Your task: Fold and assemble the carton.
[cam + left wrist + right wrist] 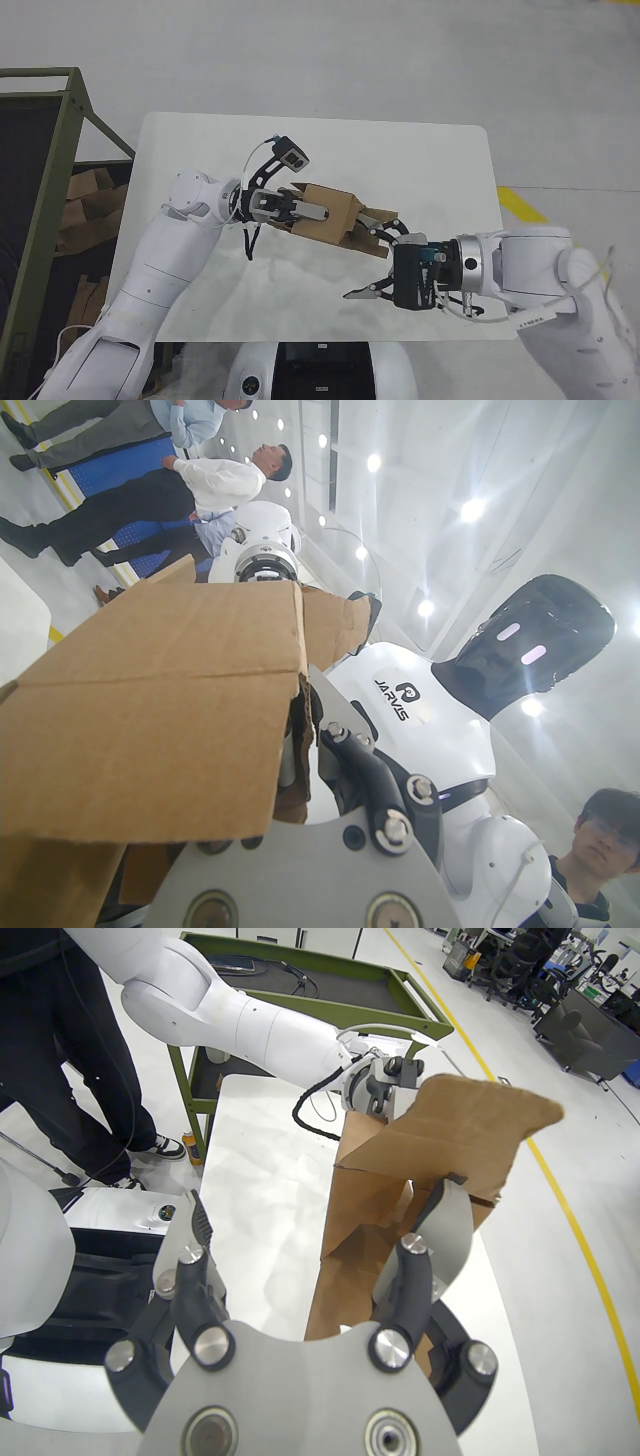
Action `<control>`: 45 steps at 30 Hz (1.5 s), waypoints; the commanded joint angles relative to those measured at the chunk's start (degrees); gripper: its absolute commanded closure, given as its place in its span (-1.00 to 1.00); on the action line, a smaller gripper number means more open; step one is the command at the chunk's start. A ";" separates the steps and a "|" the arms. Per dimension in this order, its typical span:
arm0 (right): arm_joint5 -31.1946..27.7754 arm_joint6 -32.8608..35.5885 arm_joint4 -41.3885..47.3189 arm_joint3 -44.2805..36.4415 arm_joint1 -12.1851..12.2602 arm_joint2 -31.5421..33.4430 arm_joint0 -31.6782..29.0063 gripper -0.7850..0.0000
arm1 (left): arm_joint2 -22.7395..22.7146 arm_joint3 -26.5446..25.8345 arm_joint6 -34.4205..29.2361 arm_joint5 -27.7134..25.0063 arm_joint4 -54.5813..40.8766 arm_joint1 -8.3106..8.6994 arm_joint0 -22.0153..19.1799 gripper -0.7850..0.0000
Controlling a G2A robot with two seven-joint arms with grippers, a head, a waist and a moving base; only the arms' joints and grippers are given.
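A brown cardboard carton is held in the air over the middle of the white table, partly unfolded with loose flaps. My left gripper is shut on its end nearer the left arm; in the left wrist view the carton hides one finger of that gripper. My right gripper stands open at the carton's other end. In the right wrist view the carton hangs upright, and one finger of the open right gripper touches a hanging flap while the other is off to the side.
A green cart with several cardboard pieces stands left of the table, also in the right wrist view as the cart. A person's legs and a small bottle are on the floor by the table's edge.
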 commanded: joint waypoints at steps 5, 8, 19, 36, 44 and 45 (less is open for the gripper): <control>1.79 -0.32 -1.33 -0.20 0.21 -0.63 -0.02 -0.67 | 0.03 -0.17 -0.21 0.22 -0.40 -0.05 0.24 1.00; 2.58 -0.17 -1.67 -0.08 0.28 -1.44 0.16 -0.66 | 0.01 -0.33 -0.24 0.23 -0.55 -0.07 0.38 1.00; 5.20 -0.13 -2.57 0.28 0.43 -3.94 1.57 -0.62 | -0.15 -0.95 -0.25 0.42 -0.60 -0.09 0.89 1.00; 8.47 -2.19 -4.65 1.43 0.35 -6.99 3.11 -0.57 | -0.38 -1.19 -0.05 -0.13 -0.65 -0.19 1.25 1.00; 9.09 -2.44 -4.39 2.08 0.45 -7.12 3.96 -0.68 | -1.05 -0.92 0.06 -0.35 -0.58 -0.14 1.10 1.00; 9.15 -2.47 -4.21 2.13 0.51 -6.85 3.96 -0.71 | -1.14 -0.95 0.10 -0.43 -0.54 -0.14 1.03 1.00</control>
